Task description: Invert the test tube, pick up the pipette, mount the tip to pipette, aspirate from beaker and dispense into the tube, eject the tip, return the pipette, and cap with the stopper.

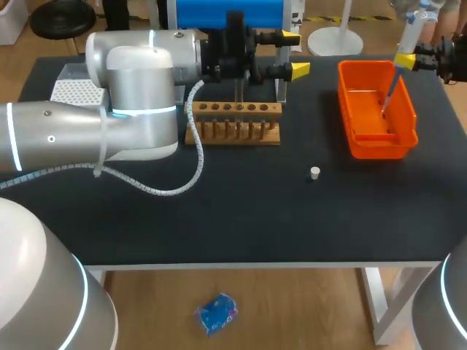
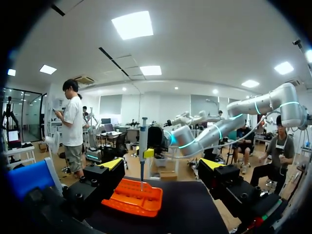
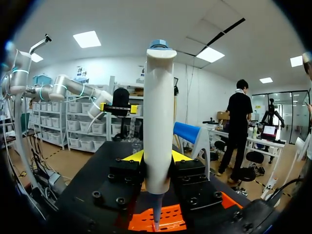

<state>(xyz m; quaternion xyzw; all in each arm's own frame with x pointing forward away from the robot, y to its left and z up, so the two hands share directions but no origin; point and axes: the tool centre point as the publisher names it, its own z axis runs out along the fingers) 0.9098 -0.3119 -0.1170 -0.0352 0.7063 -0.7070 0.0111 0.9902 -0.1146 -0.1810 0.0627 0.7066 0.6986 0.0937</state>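
Step in hand appears to be tip ejection: the right end effector (image 1: pixel 405 60) is clamped on the white cylindrical pipette (image 3: pixel 158 122), tip down inside the orange plastic bin (image 1: pixel 344 102). Left end effector (image 1: pixel 294 52): fingers apart, empty. Next: release tip, return pipette.

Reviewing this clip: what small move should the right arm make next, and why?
Probably eject the tip now. The right hand is shut on the pipette, which hangs upright over the orange bin with its thin end pointing down between the bin's walls, so a released tip should drop in. The small white stopper lies on the table, not yet used.
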